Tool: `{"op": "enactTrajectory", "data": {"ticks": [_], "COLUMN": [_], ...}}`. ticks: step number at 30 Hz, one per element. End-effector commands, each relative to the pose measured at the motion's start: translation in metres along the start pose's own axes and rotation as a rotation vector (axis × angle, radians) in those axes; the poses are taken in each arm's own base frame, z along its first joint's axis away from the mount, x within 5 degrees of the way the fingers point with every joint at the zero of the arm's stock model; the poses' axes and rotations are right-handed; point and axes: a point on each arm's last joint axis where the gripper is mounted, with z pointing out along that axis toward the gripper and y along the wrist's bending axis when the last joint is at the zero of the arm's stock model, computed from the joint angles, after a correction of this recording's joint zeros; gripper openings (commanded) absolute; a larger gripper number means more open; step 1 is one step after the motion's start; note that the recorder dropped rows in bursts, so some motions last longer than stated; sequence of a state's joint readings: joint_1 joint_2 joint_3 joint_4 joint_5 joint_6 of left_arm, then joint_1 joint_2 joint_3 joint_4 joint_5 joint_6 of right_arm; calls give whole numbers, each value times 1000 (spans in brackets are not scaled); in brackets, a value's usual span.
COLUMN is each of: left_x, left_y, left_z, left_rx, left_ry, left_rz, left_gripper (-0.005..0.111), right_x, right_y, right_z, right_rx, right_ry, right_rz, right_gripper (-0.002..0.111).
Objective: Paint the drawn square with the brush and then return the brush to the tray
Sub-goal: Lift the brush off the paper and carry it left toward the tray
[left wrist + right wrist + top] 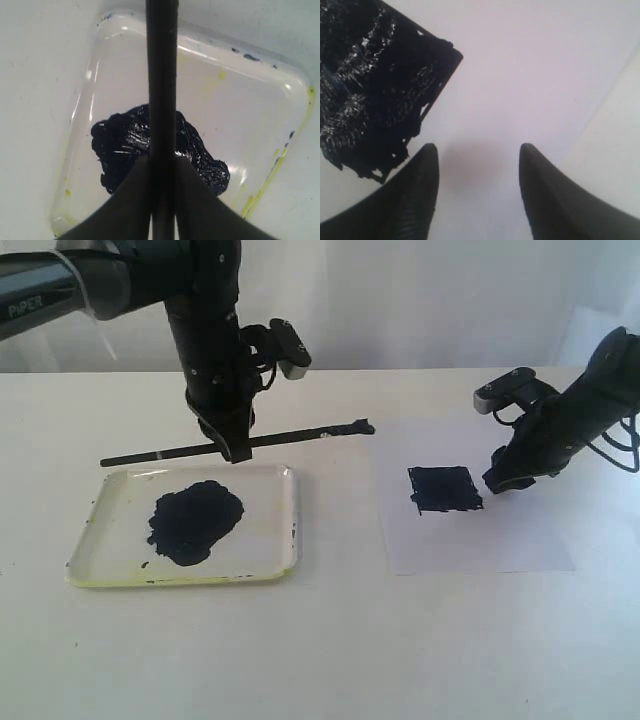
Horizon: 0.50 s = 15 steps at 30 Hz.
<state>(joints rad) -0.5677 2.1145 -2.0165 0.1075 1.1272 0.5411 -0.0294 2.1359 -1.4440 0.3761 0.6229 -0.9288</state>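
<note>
Brush (300,436) is hanging roughly level above the far edge of the tray (268,525), its paint-clotted tip pointing toward the paper sheet (480,540). The left gripper (235,450) is clamping it near mid-length, with the fingers closed tight against the stick and hiding a short stretch of it. In the left wrist view the brush (161,75) is running across the tray (240,115) and over the blue-black paint blob (125,145), with both its ends cut off by the frame. The left gripper (162,162) is showing only as two dark wedges pressing on the stick.

The drawn square (445,489) is lying on the paper, filled blue-black. In the right wrist view the square (370,85) is running off the frame, with small white gaps showing along its ragged edge. The right gripper (497,484) is sitting just beside the square over the paper, and its fingers (420,200) are standing spread apart, gripping nothing. Whether they are touching the sheet (520,75) is hard to tell.
</note>
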Motion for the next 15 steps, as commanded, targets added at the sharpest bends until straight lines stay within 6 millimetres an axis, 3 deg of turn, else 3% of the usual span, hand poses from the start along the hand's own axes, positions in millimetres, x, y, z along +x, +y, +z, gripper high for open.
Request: {"op": "enactTrajectory", "data": {"ticks": [1,11,15], "left_x": [33,100,122], "left_y": [-1,1,-1], "left_z": [-12,-16,-14], "left_rx": [74,48,-38], "left_ry": [84,183,246], "left_rz": [-50,-209,-243], "left_gripper": [0,0,0], "right_x": [-5,-10,-13], "right_y": [0,0,1], "right_z": [-13,-23,-30], "right_rx": [14,28,30], "right_ry": [-30,-60,-72], "right_rz": [-6,-2,-2], "right_gripper": [47,47,47]}}
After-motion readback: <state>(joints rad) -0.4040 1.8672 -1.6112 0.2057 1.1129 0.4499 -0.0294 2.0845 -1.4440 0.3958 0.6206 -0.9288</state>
